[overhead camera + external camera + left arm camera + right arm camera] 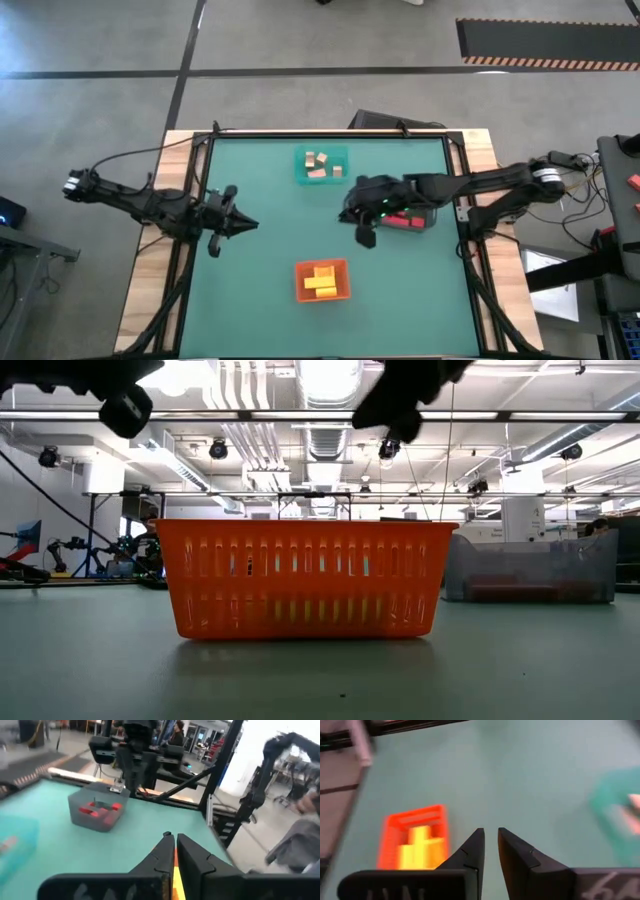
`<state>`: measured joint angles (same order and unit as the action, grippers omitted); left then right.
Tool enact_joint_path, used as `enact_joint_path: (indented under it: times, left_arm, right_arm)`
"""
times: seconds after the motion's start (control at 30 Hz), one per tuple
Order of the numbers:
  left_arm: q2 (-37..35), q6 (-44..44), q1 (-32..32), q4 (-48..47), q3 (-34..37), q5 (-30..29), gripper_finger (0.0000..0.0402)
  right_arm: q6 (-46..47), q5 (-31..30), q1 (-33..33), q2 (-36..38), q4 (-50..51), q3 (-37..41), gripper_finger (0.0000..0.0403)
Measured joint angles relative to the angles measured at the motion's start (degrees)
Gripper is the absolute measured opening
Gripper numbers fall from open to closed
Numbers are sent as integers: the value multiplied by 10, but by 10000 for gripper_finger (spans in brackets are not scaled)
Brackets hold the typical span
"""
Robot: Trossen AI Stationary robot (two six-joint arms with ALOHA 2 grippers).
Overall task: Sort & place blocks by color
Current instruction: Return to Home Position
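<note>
Your left gripper (pixel 172 836) sits pinched together, empty, at the counter's (pixel 270 180) left. Your right gripper (pixel 490 831), narrowly parted and empty, hovers beside the grey tray (pixel 75 805) holding red blocks (pixel 91 811).

Tan blocks (pixel 318 166) look wooden, the orange bin (pixel 300 575) plastic.

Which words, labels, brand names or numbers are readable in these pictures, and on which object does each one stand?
No text can be read.
The right gripper has raised marks on its body, low in the right wrist view: too blurred to read.
The left gripper has similar faint marks on its body: also unreadable.
The orange bin, the teal bin and the grey bin show no label.
</note>
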<state>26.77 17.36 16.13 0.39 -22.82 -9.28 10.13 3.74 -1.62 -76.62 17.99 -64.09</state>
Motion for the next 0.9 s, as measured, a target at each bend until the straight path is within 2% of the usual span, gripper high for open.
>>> enact_joint_path:
  times: [0.07, 0.17, 0.23, 0.5, 0.7, 0.9]
  left_arm:
    - [-19, -53, 0, -3, 14, -1, 2]
    - [-40, -170, 0, -8, 39, -1, 5]
    - [-54, -199, 0, -10, 56, -1, 7]
    - [-112, -207, 0, 0, 123, -18, 8]
    - [-168, -207, 0, 61, 171, -20, 8]
    - [-218, -207, 0, 75, 203, -35, 8]
  right_arm:
    - [-3, -44, 10, 33, 2, 27, 41]
    - [53, -108, 18, 87, 3, 72, 39]
    - [35, -137, 17, 125, -37, 110, 38]
    - [-72, -143, 29, 302, -213, 278, 38]
    - [-68, -143, 39, 412, -258, 370, 38]
    - [-70, -143, 38, 502, -265, 418, 38]
